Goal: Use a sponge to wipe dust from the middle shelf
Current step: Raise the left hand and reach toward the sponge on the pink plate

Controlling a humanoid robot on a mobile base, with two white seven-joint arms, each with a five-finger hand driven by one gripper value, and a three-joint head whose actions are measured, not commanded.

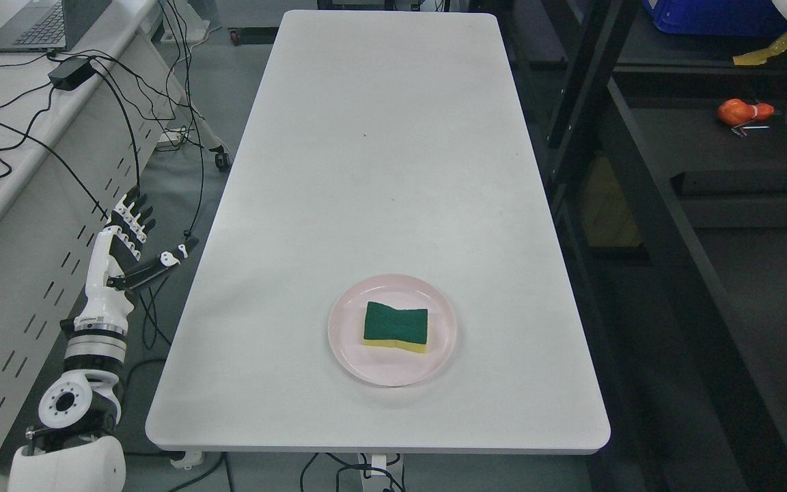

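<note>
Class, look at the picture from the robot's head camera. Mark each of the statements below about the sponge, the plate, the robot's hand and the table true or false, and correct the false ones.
1. The sponge lies on a pink plate. True.
2. The sponge lies with its yellow side up. False: its green side is up, and yellow shows only along its near edge.
3. The left hand is holding the sponge. False: it hangs open beside the table's left edge, holding nothing.
4. The plate sits at the near end of the white table. True.
5. A laptop stands on the same table as the plate. False: it is on a separate desk at the far left.
</note>
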